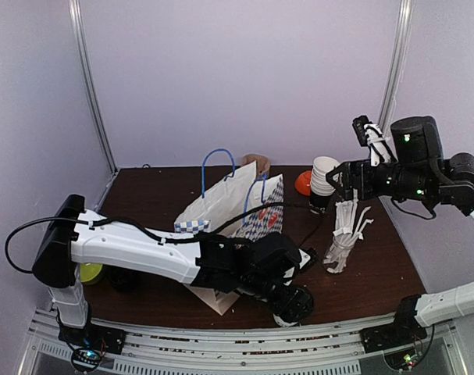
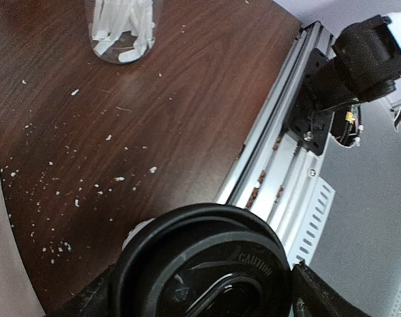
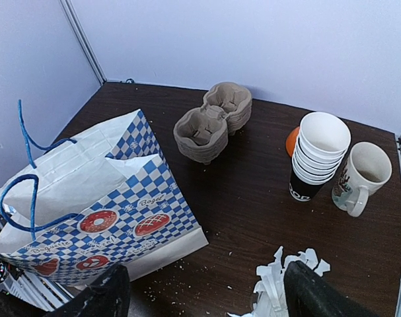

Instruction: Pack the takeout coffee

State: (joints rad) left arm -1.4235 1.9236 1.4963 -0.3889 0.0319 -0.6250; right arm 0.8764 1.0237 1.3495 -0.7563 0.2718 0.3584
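Nearest, at the front edge of the tabletop (image 2: pixel 160 125): the left tool (image 2: pixel 200 297) pinches the cup (image 2: pixel 200 261) at its dark round lid, with one finger (image 2: pixel 88 300) against each side. Seen from the wrist, the lid fills the gap between the fingers (the raised word CAUTION is legible on it). It overlaps both the wood and the metal rail (image 2: pixel 279 178) that borders it. In the overhead view the left arm lies low across the front, and this tool sits at its right-hand end.

Just beyond, to the right: a glass of straws (image 1: pixel 342 250), standing upright, with pale crumbs scattered on the wood between it and the cup.

Middle: a blue-and-white checked paper bag (image 3: pixel 114 198) with blue cord handles, its mouth open. In the overhead view it stands between the cup and the things behind.

Far side: the brown carrier tray (image 3: pixel 213 122) rests flat on the tabletop, its two holes facing up (it looks like several nested together). It is well apart from the cup and from both tools. To its right are a stack of paper cups (image 3: pixel 319 152), an orange object (image 3: pixel 292 140) partly hidden behind the stack, and a mug (image 3: pixel 365 172).

The right tool (image 3: pixel 205 281) hangs high at the right with its fingers spread wide, gripping nothing.
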